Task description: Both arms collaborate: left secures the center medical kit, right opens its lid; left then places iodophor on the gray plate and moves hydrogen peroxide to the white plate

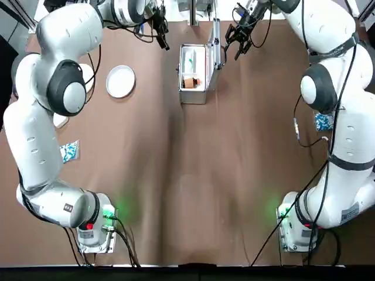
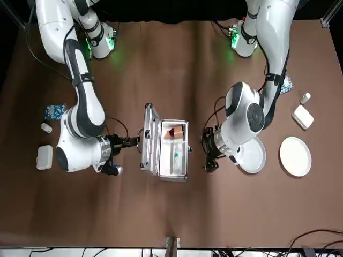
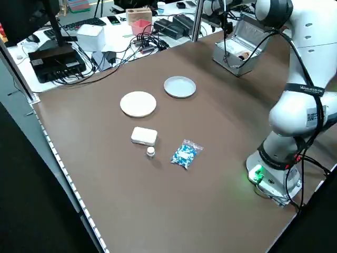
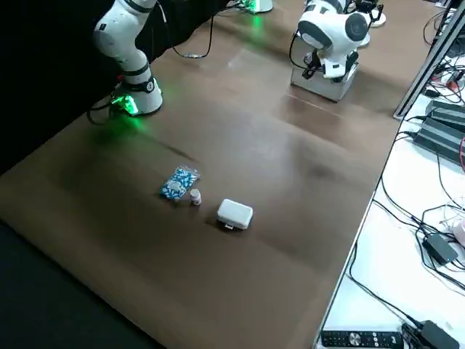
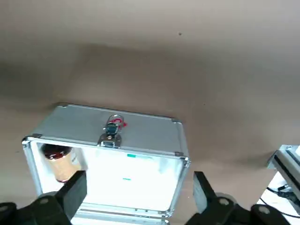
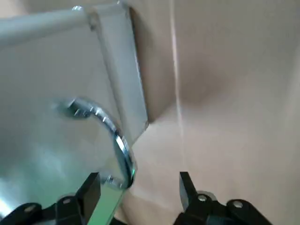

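1. Nearest the camera, my left gripper [image 5: 139, 191] is open, near the medical kit [image 5: 112, 164].
2. My right gripper [image 6: 140, 190] is open beside the opened lid [image 2: 150, 142].
3. Iodophor [image 5: 64, 165] and hydrogen peroxide [image 2: 176, 160] lie inside; gray plate [image 3: 179, 87] and white plate [image 3: 138, 104] sit apart.

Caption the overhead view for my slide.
Two robot arms flank an open medical kit holding two bottles.

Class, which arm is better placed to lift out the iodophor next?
Probably the left: its open claw faces the open medical kit and iodophor, while the right claw sits behind the lid.
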